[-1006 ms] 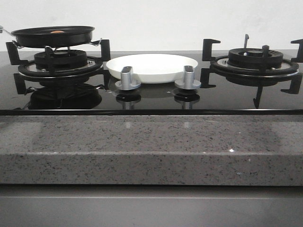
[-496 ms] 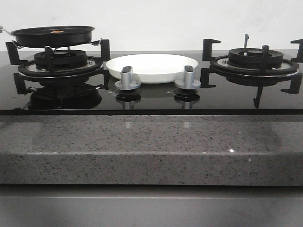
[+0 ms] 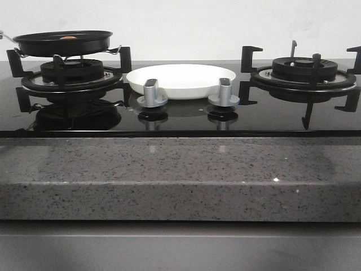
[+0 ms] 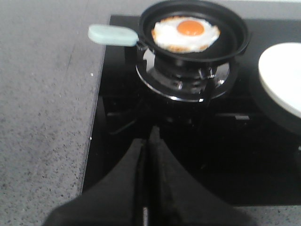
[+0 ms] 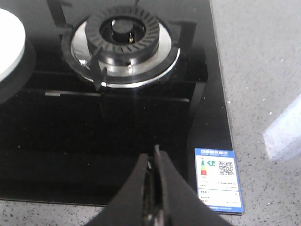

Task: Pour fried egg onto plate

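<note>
Cream-white fried egg (image 4: 186, 34) in pan (image 4: 235, 42), well beyond left tool (image 4: 149, 141), both tools seemingly closed, empty.

The left hand (image 4: 149, 141) has matte black fingers that taper to narrow tips. The right hand (image 5: 154, 162) looks alike, black and tapered.

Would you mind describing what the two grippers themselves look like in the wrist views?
Both look alike. The left gripper and right gripper have matte black fingers, broad at the base and tapering to narrow tips. No cables, labels or markings show on either, and the arms are out of view.
</note>
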